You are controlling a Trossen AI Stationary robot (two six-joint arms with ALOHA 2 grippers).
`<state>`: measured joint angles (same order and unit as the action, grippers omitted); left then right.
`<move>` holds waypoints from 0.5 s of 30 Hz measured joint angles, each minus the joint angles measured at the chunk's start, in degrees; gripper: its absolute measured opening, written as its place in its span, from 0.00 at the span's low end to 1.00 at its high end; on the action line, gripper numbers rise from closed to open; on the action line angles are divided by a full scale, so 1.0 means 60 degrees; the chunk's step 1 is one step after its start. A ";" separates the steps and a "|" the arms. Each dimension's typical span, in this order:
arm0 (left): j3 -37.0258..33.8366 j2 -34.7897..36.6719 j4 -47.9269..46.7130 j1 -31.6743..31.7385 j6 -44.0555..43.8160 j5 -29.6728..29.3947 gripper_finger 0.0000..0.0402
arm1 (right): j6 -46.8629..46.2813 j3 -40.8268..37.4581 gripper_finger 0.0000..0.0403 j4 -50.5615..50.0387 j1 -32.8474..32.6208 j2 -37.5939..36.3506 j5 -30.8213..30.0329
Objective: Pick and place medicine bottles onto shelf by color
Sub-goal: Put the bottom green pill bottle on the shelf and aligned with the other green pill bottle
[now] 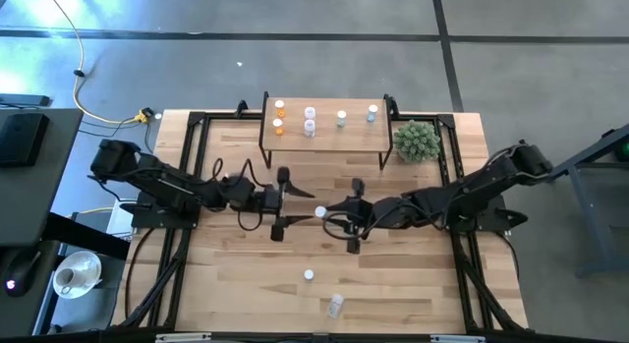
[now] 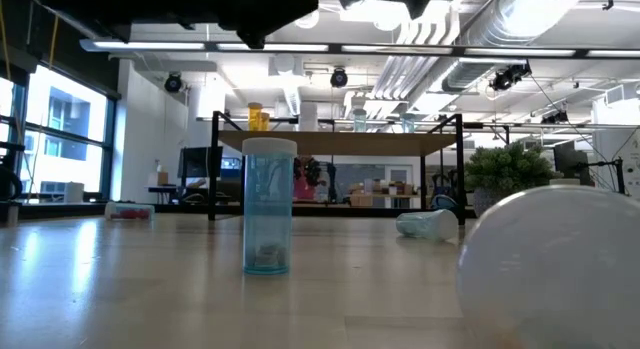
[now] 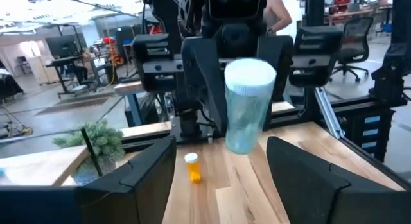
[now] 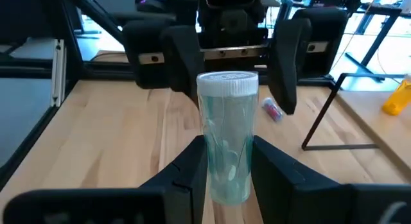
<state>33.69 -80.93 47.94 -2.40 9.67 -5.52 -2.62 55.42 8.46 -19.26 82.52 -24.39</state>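
The right gripper (image 4: 228, 161) is clamping its fingers (image 4: 190, 165) on a green-tinted bottle (image 4: 227, 135), upright above mid-bench; the left gripper (image 1: 280, 200) is facing it close by, fingers spread wide, empty; six bottles are standing on the shelf (image 1: 324, 140); two more are resting on the bench (image 1: 236, 284) nearer the front edge.

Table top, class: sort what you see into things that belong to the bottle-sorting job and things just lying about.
Part of the job:
- bottle held in right tool
- shelf
- orange bottles on shelf
- blue bottle standing on table
- bottle lying on its side

Just lying about:
- green plant ball
- yellow cable
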 joint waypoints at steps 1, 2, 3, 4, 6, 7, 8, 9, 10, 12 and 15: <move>0.0000 -0.0064 0.0040 -0.0009 0.0000 0.0024 0.58 | 0.0001 0.0000 0.22 -0.0007 -0.0001 0.0066 -0.0002; 0.0000 -0.0127 0.0072 -0.0013 0.0000 0.0084 0.58 | 0.0001 0.0000 0.22 0.0020 -0.0001 0.0154 -0.0002; 0.0003 -0.0193 0.0104 -0.0013 0.0000 0.0158 0.58 | 0.0005 0.0000 0.22 0.0104 -0.0001 0.0237 -0.0003; 0.0004 -0.0233 0.0062 -0.0013 -0.0005 0.0234 0.58 | 0.0013 0.0000 0.22 0.0156 -0.0001 0.0306 -0.0011; 0.0004 -0.0325 0.0113 -0.0013 -0.0051 0.0462 0.58 | 0.0107 0.0000 0.22 0.0501 -0.0001 0.0490 -0.0032; 0.0004 -0.0357 0.0155 -0.0013 -0.0062 0.0586 0.58 | 0.0205 0.0000 0.22 0.0581 -0.0001 0.0553 -0.0034; 0.0004 -0.0402 0.0269 -0.0013 -0.0070 0.0673 0.58 | 0.0241 0.0000 0.22 0.0695 -0.0001 0.0628 -0.0041; 0.0006 -0.0460 0.0414 -0.0024 -0.0073 0.0736 0.58 | 0.0251 0.0000 0.22 0.0875 0.0004 0.0707 -0.0041; 0.0007 -0.0484 0.0467 -0.0042 -0.0073 0.0750 0.58 | 0.0258 0.0000 0.22 0.0906 0.0020 0.0741 -0.0037; 0.0007 -0.0488 0.0574 -0.0072 -0.0073 0.0750 0.58 | 0.0260 0.0000 0.22 0.0936 0.0024 0.0775 -0.0044; 0.0007 -0.0488 0.0594 -0.0075 -0.0075 0.0776 0.58 | 0.0263 0.0000 0.22 0.0970 0.0035 0.0820 -0.0253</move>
<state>33.74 -83.85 51.51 -2.85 9.22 -0.86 -1.04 55.42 14.27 -19.05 87.44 -25.91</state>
